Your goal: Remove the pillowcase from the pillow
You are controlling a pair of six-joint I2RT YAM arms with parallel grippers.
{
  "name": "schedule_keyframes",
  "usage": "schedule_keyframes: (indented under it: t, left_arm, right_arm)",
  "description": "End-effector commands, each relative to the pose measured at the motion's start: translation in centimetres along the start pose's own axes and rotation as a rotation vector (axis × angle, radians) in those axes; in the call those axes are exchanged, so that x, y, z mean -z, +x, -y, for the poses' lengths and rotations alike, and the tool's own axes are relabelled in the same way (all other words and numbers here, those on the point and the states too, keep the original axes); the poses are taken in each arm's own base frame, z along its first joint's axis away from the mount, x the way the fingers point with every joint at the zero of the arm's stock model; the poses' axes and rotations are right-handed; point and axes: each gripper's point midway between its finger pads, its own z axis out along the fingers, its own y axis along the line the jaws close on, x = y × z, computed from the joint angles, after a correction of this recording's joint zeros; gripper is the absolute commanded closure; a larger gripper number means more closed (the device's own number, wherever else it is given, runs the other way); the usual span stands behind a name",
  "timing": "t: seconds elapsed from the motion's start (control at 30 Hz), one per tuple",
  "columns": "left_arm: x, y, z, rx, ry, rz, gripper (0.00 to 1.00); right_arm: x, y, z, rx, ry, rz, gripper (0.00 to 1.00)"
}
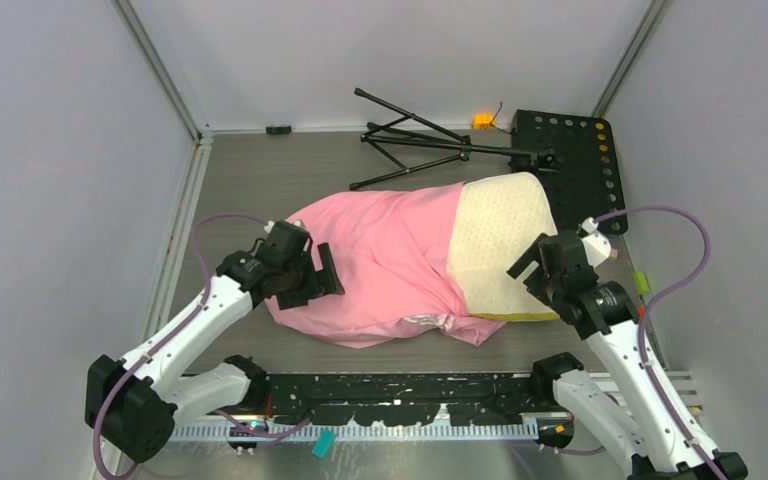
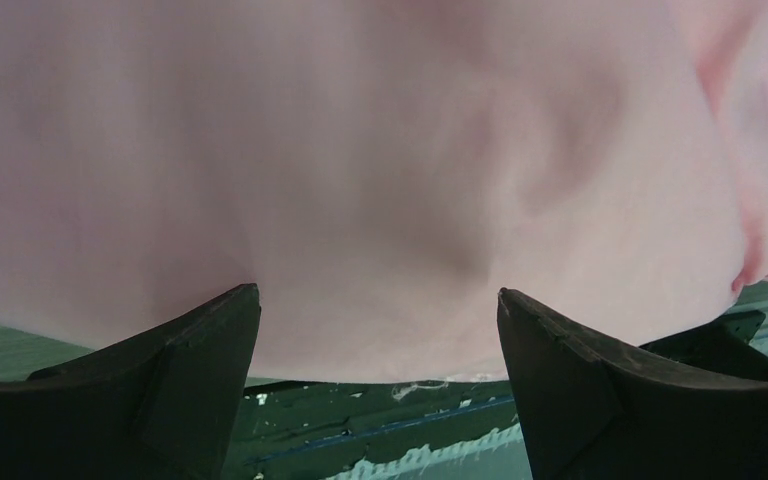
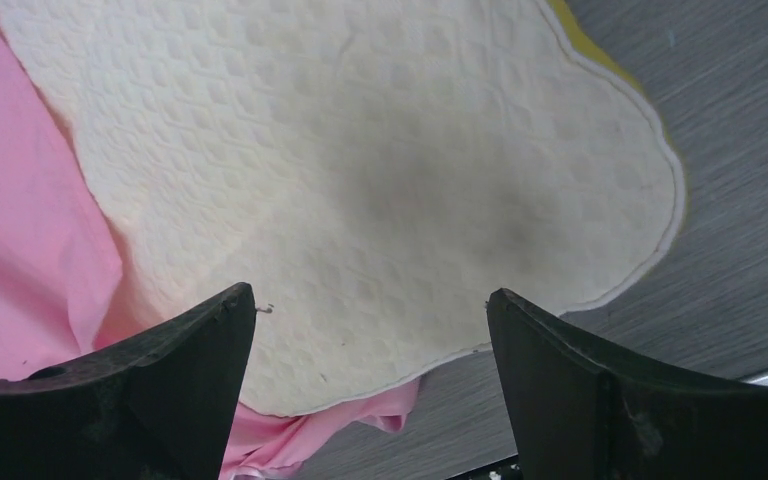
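Observation:
The pink pillowcase lies wrinkled across the table's middle and covers the left part of the pillow. The cream quilted pillow sticks out of it on the right, with a yellow edge band at its near side. My left gripper is open at the pillowcase's left end; in the left wrist view the pink fabric fills the space ahead of the spread jaws. My right gripper is open just over the pillow's near right corner, with bunched pink fabric to its left.
A folded black tripod lies at the back of the table. A black perforated board sits at the back right. A black rail with a toothed strip runs along the near edge. Grey walls close in on both sides.

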Motion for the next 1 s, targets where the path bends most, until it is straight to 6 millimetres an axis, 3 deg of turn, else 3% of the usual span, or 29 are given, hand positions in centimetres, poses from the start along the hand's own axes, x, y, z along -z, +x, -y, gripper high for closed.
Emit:
schedule_keyframes:
  t: [0.0, 0.13, 0.2, 0.3, 0.37, 0.43, 0.5, 0.6, 0.73, 0.87, 0.97]
  left_arm:
    - [0.1, 1.0, 0.0, 0.081, 0.023, 0.020, 0.09]
    - [-1.1, 1.9, 0.2, 0.161, 0.067, 0.014, 0.07]
    - [-1.7, 2.4, 0.3, 0.204, 0.090, 0.003, 0.01]
    - [-2.7, 3.2, 0.7, 0.273, 0.132, -0.017, 0.00]
    - [-3.1, 3.4, 0.8, 0.306, 0.150, -0.023, 0.00]
    - [-3.4, 3.5, 0.9, 0.323, 0.163, -0.023, 0.01]
    - [-3.7, 3.6, 0.9, 0.326, 0.170, -0.020, 0.11]
    - [-3.5, 3.1, 0.7, 0.310, 0.166, 0.009, 0.39]
    - [-2.0, 1.6, -0.1, 0.288, 0.131, 0.100, 0.78]
    - [0.0, -0.4, -0.7, 0.251, 0.088, 0.200, 0.94]
    - [1.7, -2.1, -1.7, 0.197, 0.013, 0.262, 1.00]
  right_arm:
    - [-0.6, 1.1, 1.5, -0.178, 0.032, 0.025, 0.10]
    - [-2.6, 2.6, 1.8, -0.218, 0.057, 0.000, 0.09]
    - [-3.8, 3.4, 1.0, -0.239, 0.030, -0.026, 0.09]
    - [-5.4, 4.5, -0.5, -0.279, -0.017, -0.066, 0.13]
    - [-6.1, 4.9, -0.9, -0.291, -0.028, -0.080, 0.25]
    - [-6.4, 4.9, -1.1, -0.292, -0.029, -0.079, 0.46]
    - [-6.4, 4.4, -1.2, -0.283, -0.030, -0.064, 0.70]
    - [-6.0, 3.4, -1.4, -0.261, -0.037, -0.028, 0.90]
    - [-5.4, 2.2, -1.3, -0.239, -0.034, 0.017, 1.00]
    - [-4.8, 0.8, -1.2, -0.222, -0.027, 0.067, 1.00]
    - [-3.9, -1.0, -1.0, -0.199, -0.011, 0.130, 1.00]
